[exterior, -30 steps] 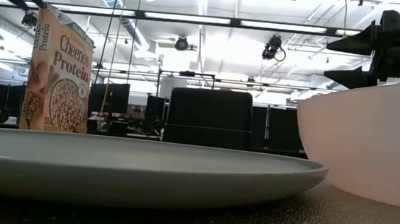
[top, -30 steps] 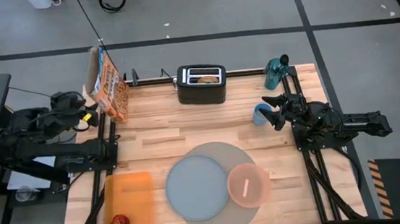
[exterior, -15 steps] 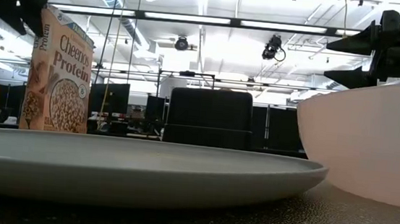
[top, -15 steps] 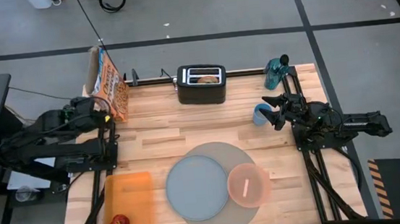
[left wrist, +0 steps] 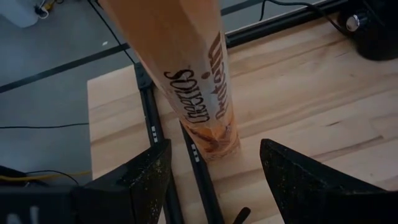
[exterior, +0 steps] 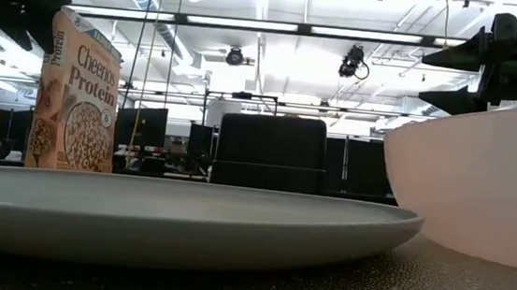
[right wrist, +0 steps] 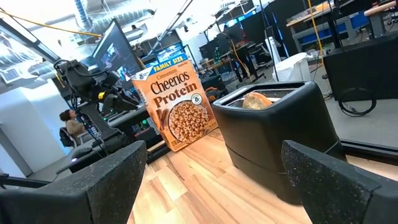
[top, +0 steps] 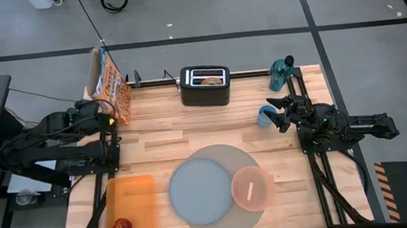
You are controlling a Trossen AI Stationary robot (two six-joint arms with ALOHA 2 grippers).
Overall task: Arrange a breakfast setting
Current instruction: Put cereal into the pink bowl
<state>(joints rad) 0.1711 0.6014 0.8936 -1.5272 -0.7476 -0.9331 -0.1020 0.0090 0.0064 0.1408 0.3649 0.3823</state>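
Left fingers (left wrist: 214, 180) now nearer the cereal box (top: 110, 85), spread; translucent pink bowl (top: 252, 189) on large round grey mat (top: 226, 156).

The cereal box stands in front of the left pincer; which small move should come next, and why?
Probably ease the left pincer forward around the cereal box, then close. Its fingers stand open on either side of the box's narrow edge, not touching it.
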